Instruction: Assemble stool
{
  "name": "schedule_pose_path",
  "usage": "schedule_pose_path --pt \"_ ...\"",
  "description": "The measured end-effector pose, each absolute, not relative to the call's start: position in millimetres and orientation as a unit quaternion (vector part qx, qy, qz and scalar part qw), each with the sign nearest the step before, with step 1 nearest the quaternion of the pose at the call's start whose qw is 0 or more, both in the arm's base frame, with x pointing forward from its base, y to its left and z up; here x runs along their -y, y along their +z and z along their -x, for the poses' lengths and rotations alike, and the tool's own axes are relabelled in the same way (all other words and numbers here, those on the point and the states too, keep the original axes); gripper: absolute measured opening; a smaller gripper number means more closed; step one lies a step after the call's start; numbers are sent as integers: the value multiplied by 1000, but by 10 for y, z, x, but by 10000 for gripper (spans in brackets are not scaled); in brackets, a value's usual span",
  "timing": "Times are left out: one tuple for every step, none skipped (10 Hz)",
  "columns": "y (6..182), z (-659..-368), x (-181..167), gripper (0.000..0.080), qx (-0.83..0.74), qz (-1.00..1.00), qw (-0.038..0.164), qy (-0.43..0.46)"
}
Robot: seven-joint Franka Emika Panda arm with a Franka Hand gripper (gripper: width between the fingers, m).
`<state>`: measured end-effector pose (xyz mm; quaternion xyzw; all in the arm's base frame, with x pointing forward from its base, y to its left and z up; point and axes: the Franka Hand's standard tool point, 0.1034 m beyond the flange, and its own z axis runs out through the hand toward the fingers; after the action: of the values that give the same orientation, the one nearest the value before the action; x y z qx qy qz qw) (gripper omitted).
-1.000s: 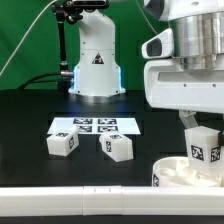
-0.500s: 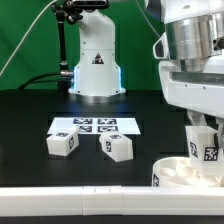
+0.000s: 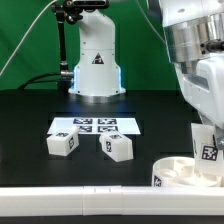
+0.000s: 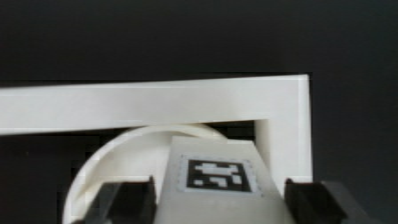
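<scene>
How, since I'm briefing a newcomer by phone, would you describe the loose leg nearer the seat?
Find the flat marker board on the black table. Two small white blocks lie just before it. Yours is the leg on the exterior view's right, closer to the round seat than the other leg.

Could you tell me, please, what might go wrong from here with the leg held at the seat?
1. The white blocky tagged leg, clamped in the gripper, stands in the white round ring-shaped seat. If it is slightly off, it may jam or shove the seat.
2. The seat lies close to the long white bar, so a shove could wedge it there.
</scene>
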<state>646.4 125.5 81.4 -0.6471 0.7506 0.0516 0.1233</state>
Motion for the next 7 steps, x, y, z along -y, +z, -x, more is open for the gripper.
schedule_pose_path --pt "811 -6465 -1250 350 -766 627 125 58" --pt "812 -6467 -1247 350 -778 612 127 62" --pt "813 -6467 -1252 350 -789 597 128 67" --pt "814 -6466 -1263 350 -808 570 129 74" --pt "814 -6465 -1272 349 -821 550 130 79" --pt "815 -6464 -1285 349 -836 527 130 85" --pt "815 -6464 -1289 348 -837 524 130 86"
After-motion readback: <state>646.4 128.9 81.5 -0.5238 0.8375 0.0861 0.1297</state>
